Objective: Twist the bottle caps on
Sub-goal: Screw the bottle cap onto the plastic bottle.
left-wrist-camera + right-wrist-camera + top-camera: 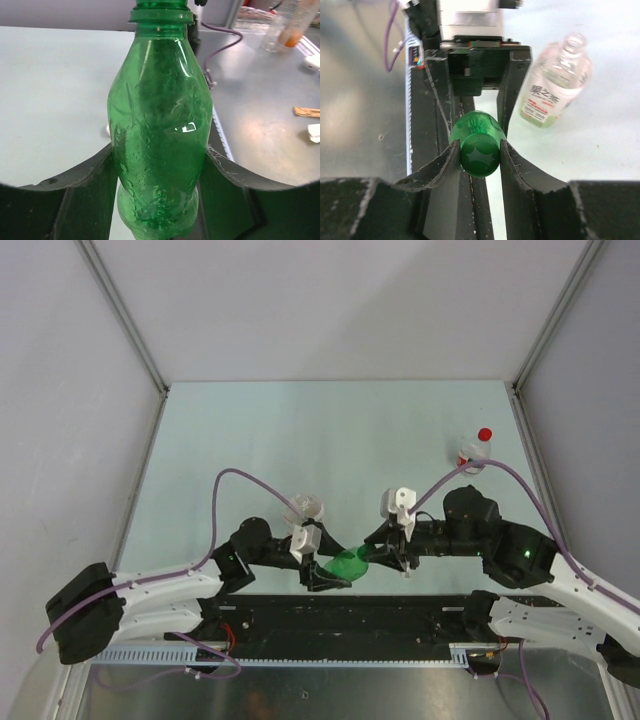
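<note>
- Green bottle (160,100) — I have it clamped round the belly in the left gripper (159,149), whose fingers are spread fairly wide and press on both sides. It sits between the two arms at the near edge of the table, with its neck turned toward the right arm. I judge this is so the body cannot spin while the top is turned.
- Wider clear bottle (552,85) — it stands on the table just beyond the left gripper, apart from both arms. Its mouth looks uncapped, so I take it to be waiting its turn.
- Small clear bottle (472,453) — it is well off at the far right, and the red cap (485,434) already sits on it.
- Green cap (479,159) — it is on the green bottle's neck. The right gripper (478,145) is drawn in narrow, with a pad on each side of the cap's ribbed rim, placed for twisting. How far it is threaded I cannot tell.
- White cap — I cannot pick it out.
</note>
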